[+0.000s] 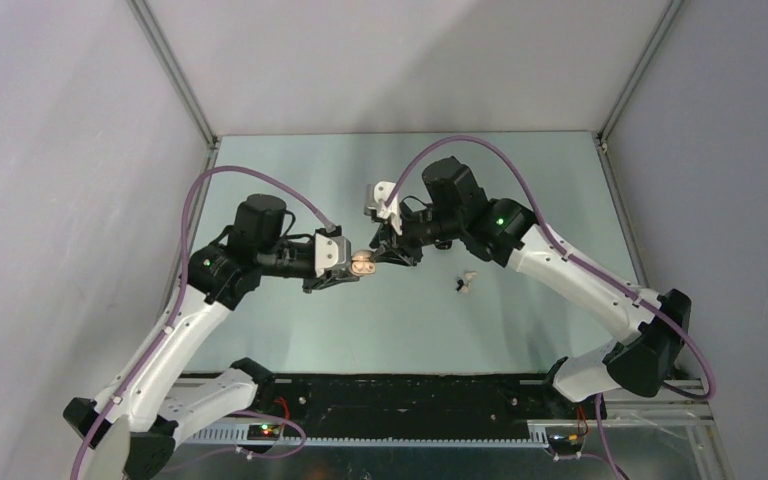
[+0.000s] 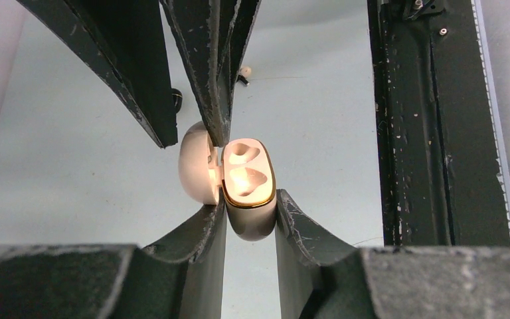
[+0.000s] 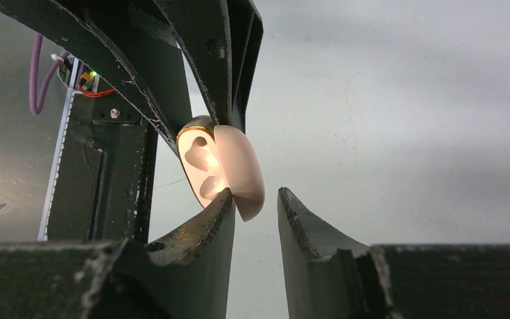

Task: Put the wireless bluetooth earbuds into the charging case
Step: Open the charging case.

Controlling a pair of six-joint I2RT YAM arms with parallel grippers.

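Pale pink charging case [image 2: 251,224], gold rim [image 2: 273,183]

Lab cell: bare grey walls [image 1: 60,150]

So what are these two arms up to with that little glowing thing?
The left gripper holds a small charging case, hinged open. The right gripper has its fingers either side of the lid, not clamped on it. Both sockets are empty. Small bits on the table nearby look like the earbuds.
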